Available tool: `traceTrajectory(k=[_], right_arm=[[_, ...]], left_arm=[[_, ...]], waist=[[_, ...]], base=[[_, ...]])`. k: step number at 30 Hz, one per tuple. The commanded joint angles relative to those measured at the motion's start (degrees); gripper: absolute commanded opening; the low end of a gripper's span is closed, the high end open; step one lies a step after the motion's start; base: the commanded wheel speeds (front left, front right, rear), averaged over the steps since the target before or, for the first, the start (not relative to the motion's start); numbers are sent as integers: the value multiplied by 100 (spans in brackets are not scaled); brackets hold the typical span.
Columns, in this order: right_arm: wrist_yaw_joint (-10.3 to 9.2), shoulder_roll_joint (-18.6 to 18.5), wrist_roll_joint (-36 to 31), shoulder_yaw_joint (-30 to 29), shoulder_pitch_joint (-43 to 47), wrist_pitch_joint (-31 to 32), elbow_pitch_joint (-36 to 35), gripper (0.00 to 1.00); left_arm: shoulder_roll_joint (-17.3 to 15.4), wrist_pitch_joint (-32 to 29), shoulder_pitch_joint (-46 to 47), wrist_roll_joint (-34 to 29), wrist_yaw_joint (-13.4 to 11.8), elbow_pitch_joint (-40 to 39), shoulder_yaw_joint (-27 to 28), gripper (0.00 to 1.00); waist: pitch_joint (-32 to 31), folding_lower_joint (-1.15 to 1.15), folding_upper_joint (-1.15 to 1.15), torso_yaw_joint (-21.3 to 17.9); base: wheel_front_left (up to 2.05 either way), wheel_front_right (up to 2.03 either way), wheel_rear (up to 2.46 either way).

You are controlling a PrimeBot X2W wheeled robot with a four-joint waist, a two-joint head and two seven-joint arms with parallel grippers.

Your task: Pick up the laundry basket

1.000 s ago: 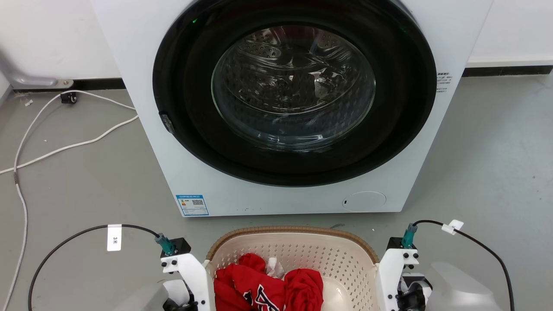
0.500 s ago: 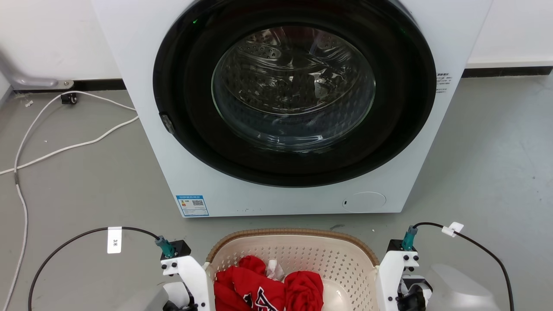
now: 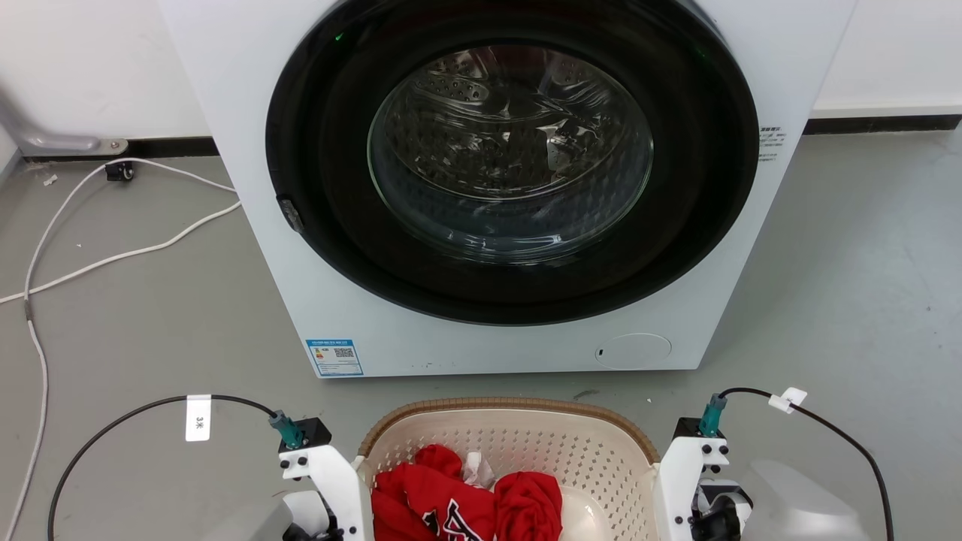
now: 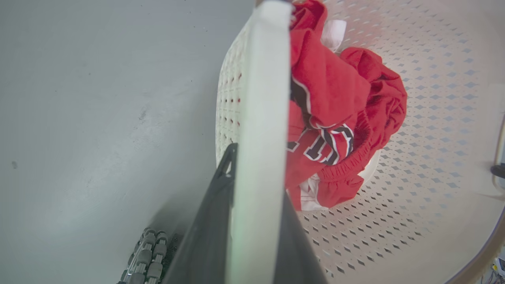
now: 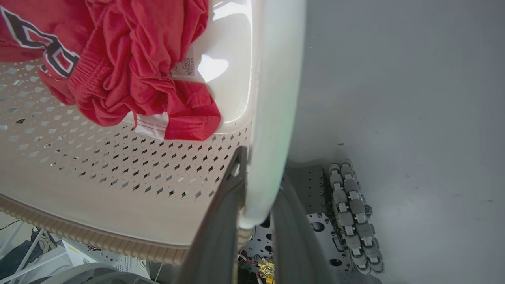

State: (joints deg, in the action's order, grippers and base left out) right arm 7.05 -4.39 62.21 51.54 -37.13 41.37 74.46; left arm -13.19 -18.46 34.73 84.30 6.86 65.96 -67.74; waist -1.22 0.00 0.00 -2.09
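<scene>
The laundry basket, cream with perforated walls and a brown woven-look rim, sits at the bottom middle of the head view between my two wrists. It holds red clothes with some white cloth. My left gripper is shut on the basket's white left handle, one dark finger on each side. My right gripper is likewise shut on the white right handle. In the head view the white wrist blocks flank the basket; the fingers there are hidden.
A white washing machine with a shut round glass door stands directly behind the basket. White cables trail on the grey floor at the left. Black cables loop from both wrists. My base's roller wheels sit beside the basket.
The basket and both wrists have shifted slightly toward the bottom edge of the head view. The washing machine keeps its place.
</scene>
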Motion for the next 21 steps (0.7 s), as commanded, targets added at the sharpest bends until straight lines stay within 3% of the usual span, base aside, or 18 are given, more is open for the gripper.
traceTrajectory(k=[1, 21], right_arm=[[82, 280, 118, -10, 47, 0, -123, 0], [82, 281, 229, 76, 38, 2, -126, 0]], left_arm=[[275, 16, 7, 85, 113, -225, 12, 0], [324, 35, -11, 153, 114, -173, -8, 0]], waist=[[0, 0, 0, 0], [-8, 0, 0, 3]], base=[[0, 0, 0], [0, 0, 0]])
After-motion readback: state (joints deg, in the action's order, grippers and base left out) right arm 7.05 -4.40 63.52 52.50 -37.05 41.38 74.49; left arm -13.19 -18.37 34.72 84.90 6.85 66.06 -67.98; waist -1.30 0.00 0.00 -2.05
